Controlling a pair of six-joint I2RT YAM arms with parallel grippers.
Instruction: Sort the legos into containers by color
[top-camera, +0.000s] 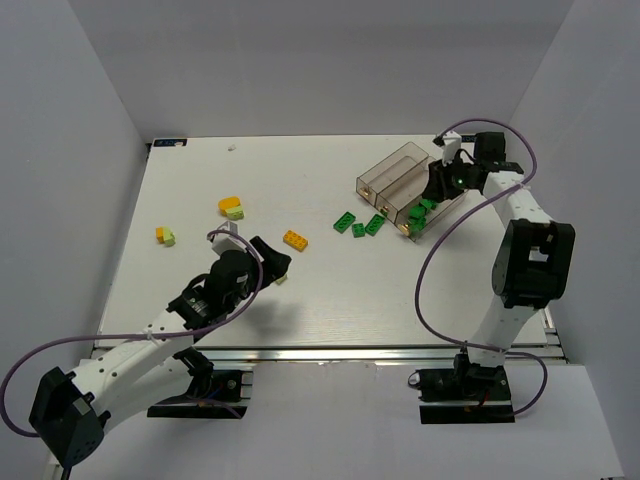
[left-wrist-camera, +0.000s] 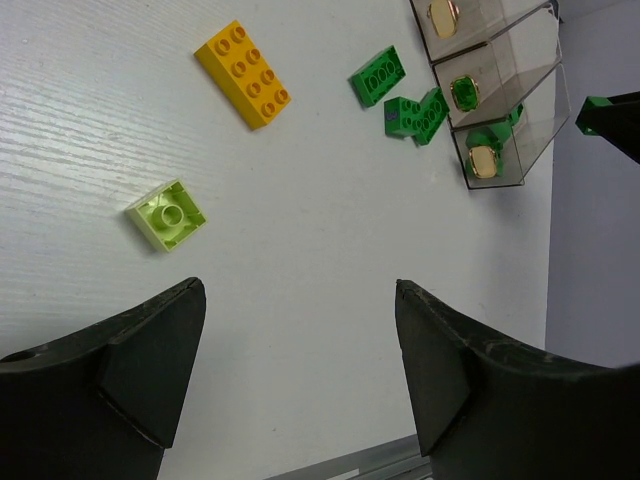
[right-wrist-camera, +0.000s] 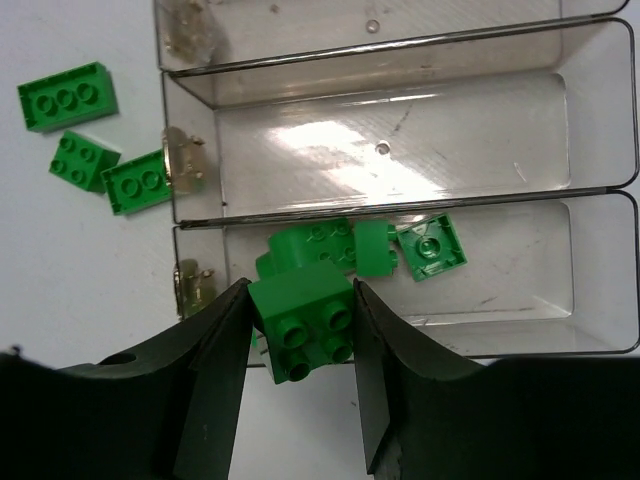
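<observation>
Legos (right-wrist-camera: 430, 248) in dark green lie in the end bin of the clear three-bin container (right-wrist-camera: 600, 190), the bin nearest the right gripper (right-wrist-camera: 300, 300). That gripper's jaws clamp a dark green brick (right-wrist-camera: 303, 330) over the bin's end. Three loose green bricks (right-wrist-camera: 68, 95) sit on the table (right-wrist-camera: 60, 260) just outside. Left gripper (left-wrist-camera: 300, 330) hangs wide open and empty near a lime brick (left-wrist-camera: 168, 214) and an orange-yellow brick (left-wrist-camera: 244, 74).

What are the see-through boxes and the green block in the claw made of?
The boxes look like clear, smoky plastic: glossy, you see the table through them and light glares off their bases. The green block held in the right claw looks like hard, smooth plastic, with moulded round studs and a slight shine. Looks alone can't prove it.
</observation>
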